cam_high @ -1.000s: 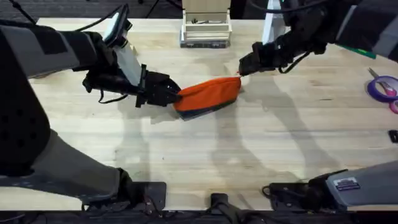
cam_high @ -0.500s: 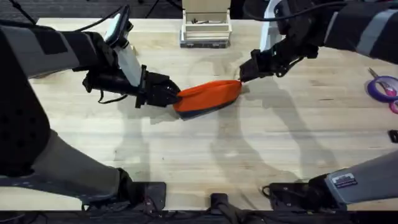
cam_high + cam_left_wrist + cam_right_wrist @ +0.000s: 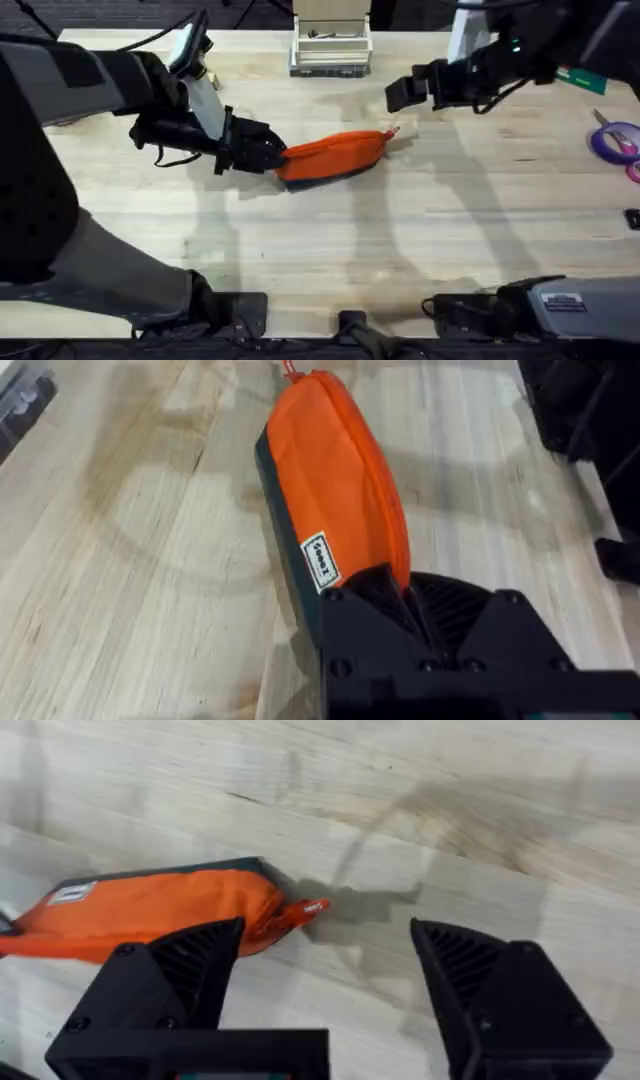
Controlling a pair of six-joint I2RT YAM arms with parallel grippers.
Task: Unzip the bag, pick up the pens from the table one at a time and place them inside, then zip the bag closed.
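Observation:
The orange bag (image 3: 330, 155) lies on the table (image 3: 330, 250) at the centre, its zipper running closed along the top. My left gripper (image 3: 272, 155) is shut on the bag's left end, where the black fingers (image 3: 400, 595) pinch the orange fabric (image 3: 335, 480) beside a small white label. The small orange pull (image 3: 390, 132) sticks out at the bag's right end. My right gripper (image 3: 395, 95) hangs open above and behind that end, and the pull (image 3: 305, 910) lies between its spread fingers, untouched. No pens are in view.
A white rack (image 3: 331, 45) stands at the back centre of the table. Purple-handled scissors (image 3: 615, 138) lie at the far right edge. A small dark object (image 3: 632, 216) sits at the right edge below them.
My right gripper has let go of the bag's right end, opened and lifted up and back. The bag has flattened and its pull now lies free. The left gripper has held still.

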